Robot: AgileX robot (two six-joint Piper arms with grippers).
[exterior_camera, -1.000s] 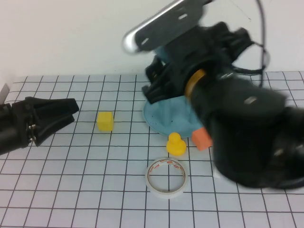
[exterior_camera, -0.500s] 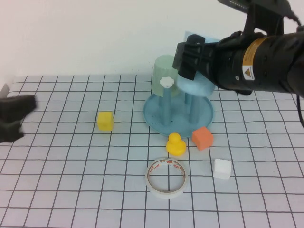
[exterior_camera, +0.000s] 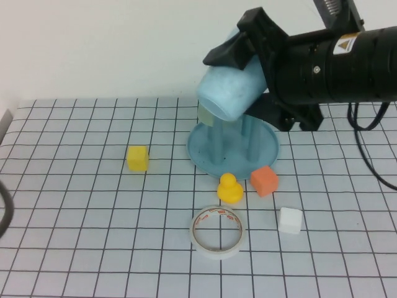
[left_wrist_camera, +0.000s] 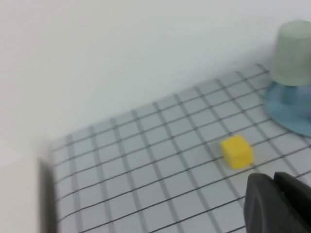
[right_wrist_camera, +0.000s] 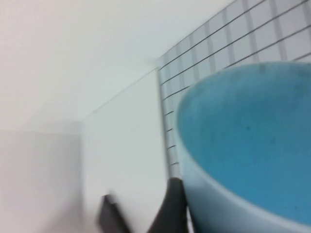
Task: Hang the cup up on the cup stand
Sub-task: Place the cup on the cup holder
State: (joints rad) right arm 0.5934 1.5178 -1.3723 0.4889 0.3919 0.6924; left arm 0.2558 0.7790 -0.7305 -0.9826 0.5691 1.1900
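My right gripper (exterior_camera: 251, 77) is wide open around the light blue cup (exterior_camera: 229, 93) and holds it tilted in the air over the back left of the blue cup stand (exterior_camera: 208, 155). The cup's closed end faces left and forward. In the right wrist view the cup's inside (right_wrist_camera: 248, 141) fills the lower right of the picture, with one dark finger (right_wrist_camera: 171, 206) against its rim. The cup hides the peg tops; two blue pegs (exterior_camera: 248, 139) show below it. My left gripper (left_wrist_camera: 274, 194) shows only in the left wrist view, shut and empty, high over the table left of the stand (left_wrist_camera: 286, 109).
A pale green cup (left_wrist_camera: 294, 53) sits upside down on the stand; only a sliver (exterior_camera: 205, 117) shows in the high view. Around it lie a yellow cube (exterior_camera: 137, 158), a yellow duck (exterior_camera: 229, 188), an orange cube (exterior_camera: 265, 180), a white cube (exterior_camera: 289, 220) and a tape ring (exterior_camera: 217, 231).
My right arm has turned almost in place and now holds the blue cup tilted in front of the green cup. My left arm has moved left out of the high view.
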